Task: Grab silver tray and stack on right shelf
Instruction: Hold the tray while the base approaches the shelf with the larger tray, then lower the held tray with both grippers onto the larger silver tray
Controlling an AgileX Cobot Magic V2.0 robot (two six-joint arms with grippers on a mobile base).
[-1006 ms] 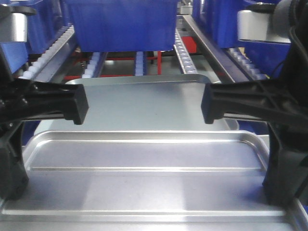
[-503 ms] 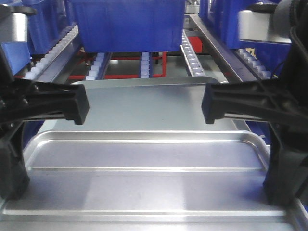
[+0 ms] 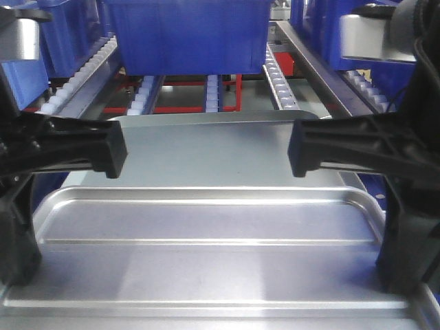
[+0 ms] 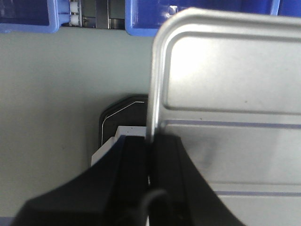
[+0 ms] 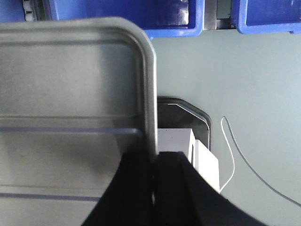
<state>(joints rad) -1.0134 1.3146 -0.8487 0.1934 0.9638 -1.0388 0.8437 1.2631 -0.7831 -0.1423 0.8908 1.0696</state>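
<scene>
The silver tray [image 3: 206, 268] with raised ribs fills the lower front view, held level between both arms. My left gripper [image 4: 149, 146] is shut on its left rim [image 4: 153, 84], one finger inside the tray and one outside. Shut the same way on the right rim [image 5: 149, 94] is my right gripper [image 5: 153, 157]. The tray's far corners show in both wrist views above a grey floor. The right shelf's roller rails [image 3: 280, 79] slope away straight ahead beyond the tray.
A smooth silver tray [image 3: 206, 148] lies just beyond the held one, at the rack's front. A big blue bin [image 3: 189, 34] sits on the rollers behind it, with more blue bins [image 3: 313, 31] to either side. A white box [image 5: 176, 141] and a cable [image 5: 244, 160] lie on the floor.
In the front view the rack, blue bin and smooth tray have slid to the right. The held tray and both grippers keep the same place in the frame.
</scene>
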